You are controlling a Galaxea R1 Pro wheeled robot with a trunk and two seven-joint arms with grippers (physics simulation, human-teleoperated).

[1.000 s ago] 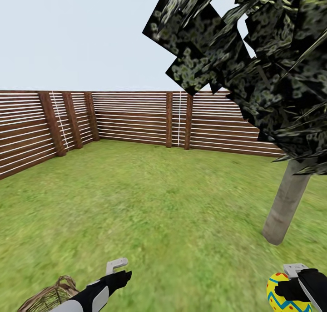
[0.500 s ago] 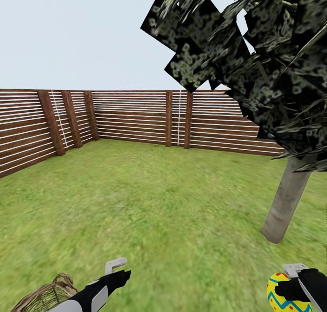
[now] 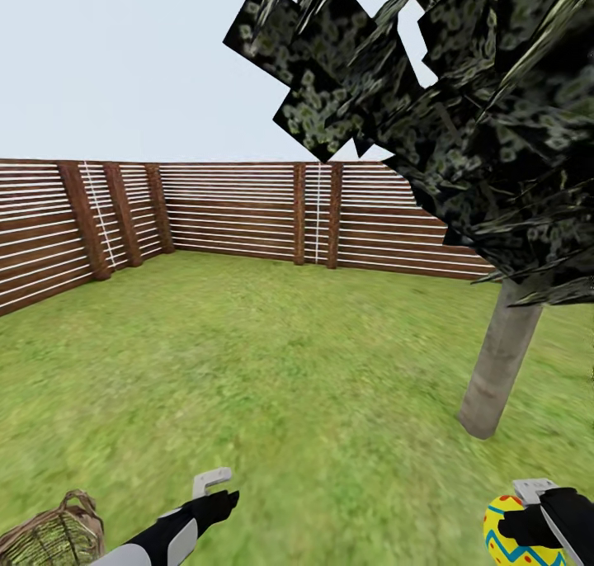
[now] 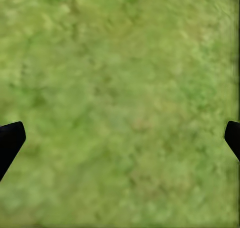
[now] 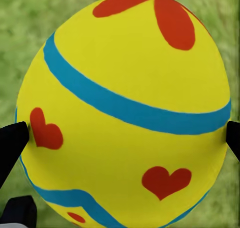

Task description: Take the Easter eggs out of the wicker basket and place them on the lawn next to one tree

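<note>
A yellow Easter egg (image 3: 516,535) with blue bands and red marks sits at the lower right of the head view, and my right gripper (image 3: 528,526) is shut on it. In the right wrist view the egg (image 5: 125,113) sits between the two black fingertips (image 5: 11,143) over grass. The wicker basket (image 3: 49,537) shows at the bottom left corner, partly cut off, beside my left arm. My left gripper (image 3: 216,490) hangs open over the lawn (image 3: 272,368); its fingers (image 4: 10,140) stand wide apart over bare grass (image 4: 120,103). The tree (image 3: 497,356) stands ahead on the right, with a grey-brown trunk and a dark crown.
A brown slatted wooden fence (image 3: 247,215) runs along the back and left of the lawn. Open grass lies between me and the tree trunk.
The whole view has shifted: the tree, fence and basket have slid left in the picture, so the camera has turned or moved. Both arms keep their places, and the egg stays held.
</note>
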